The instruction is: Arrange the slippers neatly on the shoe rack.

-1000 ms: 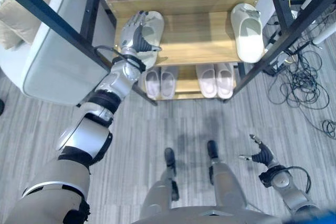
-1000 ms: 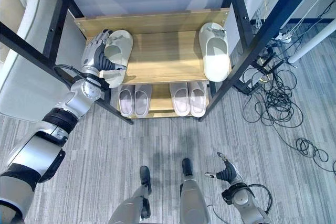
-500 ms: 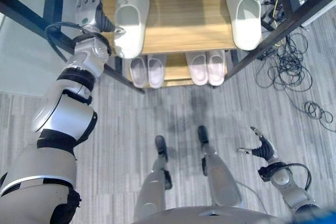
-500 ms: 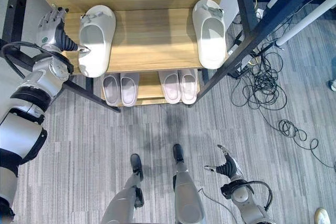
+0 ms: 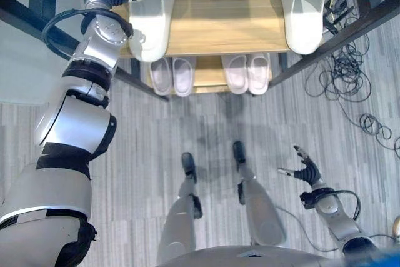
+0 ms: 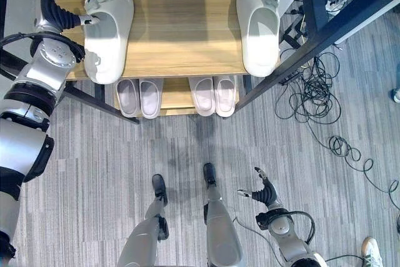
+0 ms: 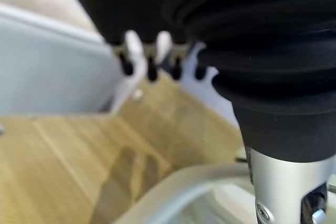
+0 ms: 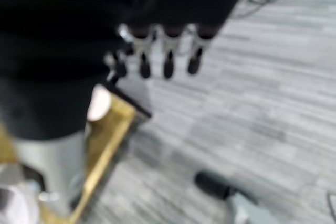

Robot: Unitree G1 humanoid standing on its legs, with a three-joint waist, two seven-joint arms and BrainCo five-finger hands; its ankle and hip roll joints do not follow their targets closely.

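Two big cream slippers lie on the wooden top shelf [image 5: 219,17] of the black-framed rack: the left slipper [image 5: 150,14] near the left edge, the right slipper [image 5: 302,7] near the right edge, both pointing away from me. My left hand [image 6: 47,4] is just left of the left slipper, fingers straight, its thumb tip against the slipper's strap end. In the left wrist view the fingers [image 7: 131,51] reach out over the shelf boards. My right hand [image 5: 304,170] hangs open low over the floor, far from the rack.
On the lower shelf stand two pairs of small pale slippers [image 5: 174,74] [image 5: 247,72]. Loose black cables [image 5: 350,73] sprawl on the floor right of the rack. A pale sofa side [image 5: 19,60] is on the left. A person's shoe [image 6: 372,248] shows at the lower right.
My left hand has come off the top of the left slipper and now rests at its left side with the thumb against it. The whole view has shifted; the right hand stays low.
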